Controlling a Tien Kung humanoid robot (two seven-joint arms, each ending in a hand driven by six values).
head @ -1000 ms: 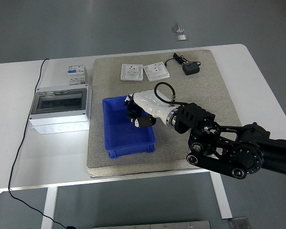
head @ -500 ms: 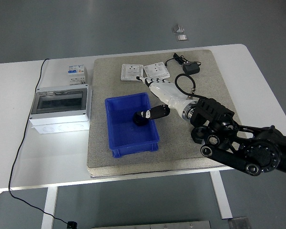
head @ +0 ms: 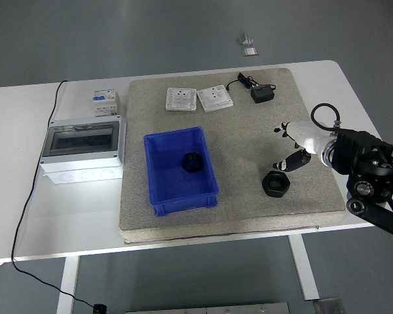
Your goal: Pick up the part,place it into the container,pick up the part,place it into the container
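White desk (head: 26, 216) carried a grey felt mat (head: 249, 196), where the blue plastic container (head: 179, 171) held one black hexagonal part (head: 192, 161) and the right white-shelled hand (head: 296, 145) hung released, just above a second black part (head: 276, 184).

Right hand (head: 293, 145) hovers open above black part (head: 276, 184) (another sits in blue container (head: 158, 149)).

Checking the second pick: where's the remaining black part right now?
Head view: the black part lies on the grey mat, right of the blue container, just below the right hand.
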